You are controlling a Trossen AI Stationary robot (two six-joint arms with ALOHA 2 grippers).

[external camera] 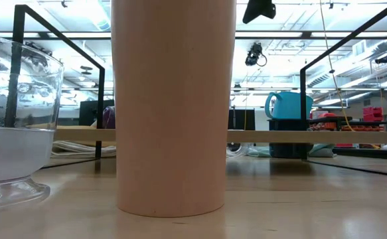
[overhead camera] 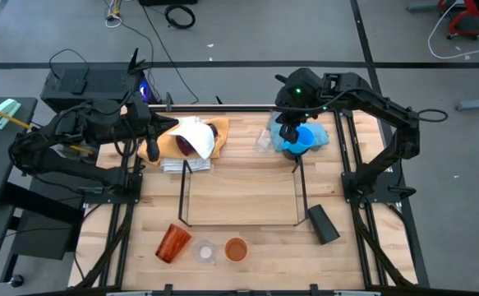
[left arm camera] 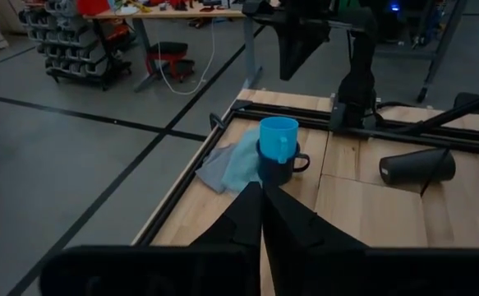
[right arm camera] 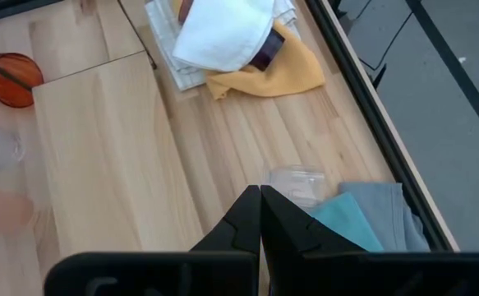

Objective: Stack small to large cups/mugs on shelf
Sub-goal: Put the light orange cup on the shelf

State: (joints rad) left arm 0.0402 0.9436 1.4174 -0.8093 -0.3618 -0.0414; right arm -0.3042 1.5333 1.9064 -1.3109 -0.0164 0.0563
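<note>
Approx 7 cups/mugs [overhead camera: 172, 243], 1 wire shelf [overhead camera: 239, 224], 3-4 cloths [overhead camera: 167, 145]

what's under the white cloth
A purple tumbler pokes out from under the white cloth, lying on a yellow cloth. The rest of the tumbler is covered.

shelf [overhead camera: 239, 224] covered from above (wooden board between wire ends), black cup [overhead camera: 323, 223] beside its right edge
</note>
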